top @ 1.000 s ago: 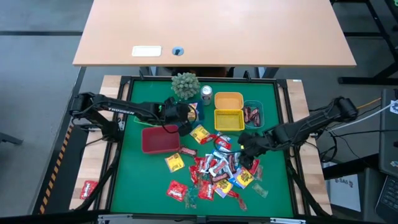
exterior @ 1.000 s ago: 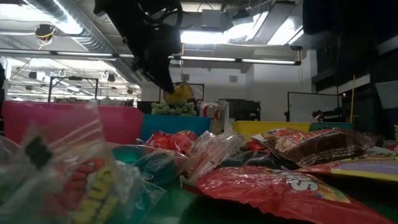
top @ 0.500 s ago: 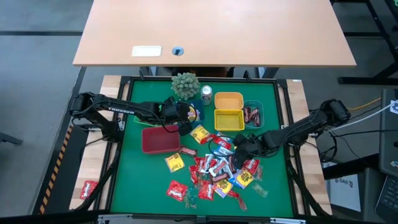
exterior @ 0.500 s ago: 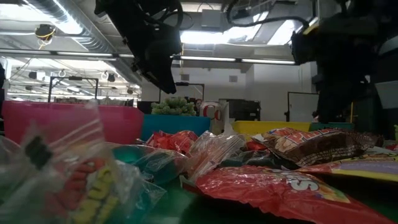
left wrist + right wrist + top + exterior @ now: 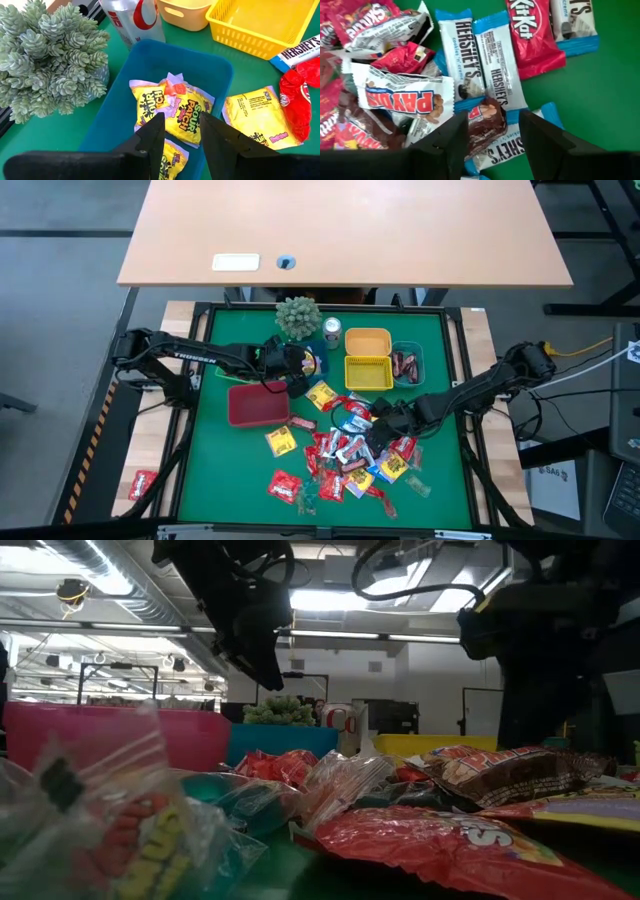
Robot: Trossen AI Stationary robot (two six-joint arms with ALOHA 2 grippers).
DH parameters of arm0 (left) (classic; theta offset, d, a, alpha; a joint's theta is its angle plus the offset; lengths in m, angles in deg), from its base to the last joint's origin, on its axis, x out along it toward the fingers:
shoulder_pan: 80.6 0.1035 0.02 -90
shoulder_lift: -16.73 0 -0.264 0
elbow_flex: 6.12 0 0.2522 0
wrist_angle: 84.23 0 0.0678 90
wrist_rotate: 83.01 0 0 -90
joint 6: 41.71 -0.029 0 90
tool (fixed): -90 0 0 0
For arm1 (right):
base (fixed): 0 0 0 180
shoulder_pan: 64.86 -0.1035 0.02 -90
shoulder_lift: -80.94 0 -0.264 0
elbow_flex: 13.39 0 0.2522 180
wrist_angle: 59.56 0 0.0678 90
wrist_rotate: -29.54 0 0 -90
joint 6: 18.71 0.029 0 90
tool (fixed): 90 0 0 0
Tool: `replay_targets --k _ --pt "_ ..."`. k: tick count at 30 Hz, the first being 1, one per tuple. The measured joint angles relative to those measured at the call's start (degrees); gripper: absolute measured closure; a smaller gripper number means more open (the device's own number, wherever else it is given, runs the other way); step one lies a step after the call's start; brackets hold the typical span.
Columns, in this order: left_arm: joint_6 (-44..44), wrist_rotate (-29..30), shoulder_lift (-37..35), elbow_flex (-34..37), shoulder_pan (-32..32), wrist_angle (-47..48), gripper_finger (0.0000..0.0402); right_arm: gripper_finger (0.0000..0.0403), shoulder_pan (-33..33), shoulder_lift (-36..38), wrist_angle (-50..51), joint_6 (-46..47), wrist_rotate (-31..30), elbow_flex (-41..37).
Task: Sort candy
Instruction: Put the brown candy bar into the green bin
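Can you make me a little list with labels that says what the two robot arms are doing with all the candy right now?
left gripper: jaws open, empty, above the blue bin
blue bin: holds yellow Sour Patch packets
right gripper: jaws open, low over the candy pile
between its jaws: a brown wrapped sweet lying on blue-and-white Hershey's bars
yellow basket: looks empty
red bin: beside the pile

Candy (image 5: 345,455) is heaped mid-mat: red, yellow, blue-and-white, brown wrappers, overlapping. Yellow Sour Patch packs (image 5: 177,111) are lying in the blue bin (image 5: 121,95).
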Motion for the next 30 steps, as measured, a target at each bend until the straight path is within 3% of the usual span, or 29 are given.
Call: replay_targets --k 18,24,30 --pt "0.04 0.02 0.0 0.0 0.0 -0.3 0.029 0.0228 0.0 -0.1 0.3 10.14 7.14 0.03" --pt "0.04 0.02 0.0 0.0 0.0 -0.3 0.029 0.0228 -2.61 -0.1 0.29 15.15 5.47 0.03" --pt "0.02 0.02 0.0 0.0 0.0 -0.3 0.029 0.0228 -5.17 -0.1 -0.19 18.37 -0.01 0.03"
